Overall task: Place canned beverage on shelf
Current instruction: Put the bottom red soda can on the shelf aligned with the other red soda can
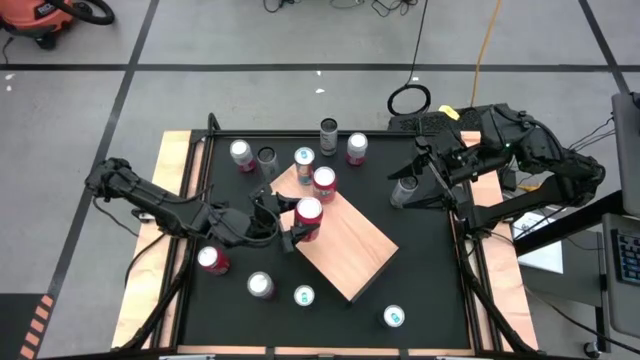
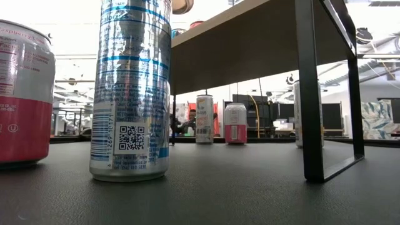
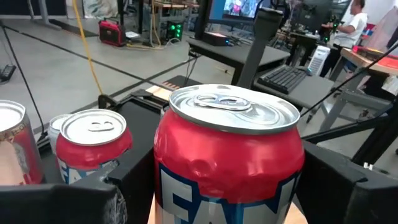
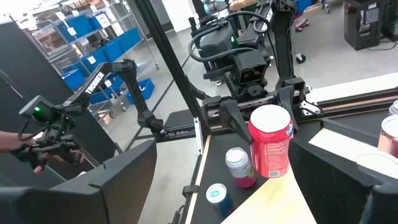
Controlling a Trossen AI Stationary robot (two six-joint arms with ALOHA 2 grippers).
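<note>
Red can (image 1: pixel 308 218) is held upright, its long axis vertical, at the left edge of the wooden shelf (image 1: pixel 350 250), in the middle of the high view. The left hand (image 1: pixel 290 222) is clamped on it from the picture's left, a dark finger on either side of the can's body, as the left wrist view shows close up with the can's silver top (image 3: pixel 234 107) filling the frame. The can is still a little above the shelf top.

A second red can (image 1: pixel 323 182) and a blue-topped one (image 1: pixel 304 158) stand on the shelf's upper left end, just beyond the held can.

The right hand (image 1: pixel 418 180) waits at the upper right of the table (image 1: pixel 430 270), fingers apart and holding nothing, well away from the shelf. So the left arm is the nearer one; what remains is to lower the can onto the shelf, then let go and draw back toward the picture's left without tipping the can.
</note>
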